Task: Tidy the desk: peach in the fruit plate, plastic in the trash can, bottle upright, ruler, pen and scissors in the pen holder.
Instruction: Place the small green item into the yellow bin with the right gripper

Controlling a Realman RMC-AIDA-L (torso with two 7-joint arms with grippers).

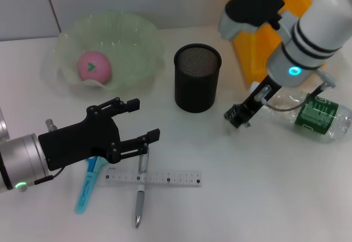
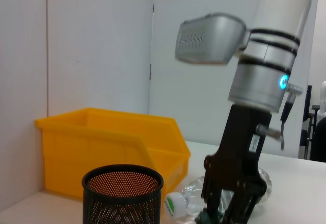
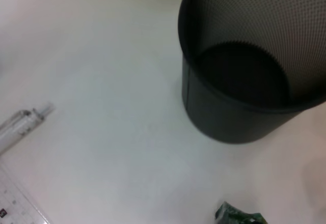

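Peach [image 1: 93, 66] already in plate [image 1: 140, 38], that part done. Your left gripper [image 1: 144, 125] hovers fingers spread above pen [image 1: 141, 190] and ruler [image 1: 157, 178], not lined up for pick. Holder [image 1: 197, 77] empty, near. Right gripper [image 1: 237, 115] low at neck of lying bottle [image 1: 313, 115]; fingers closed on green plastic.

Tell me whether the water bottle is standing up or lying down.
Lying down. The bottle rests on its side on the table, cap end toward the pen holder, with the right gripper at that end.
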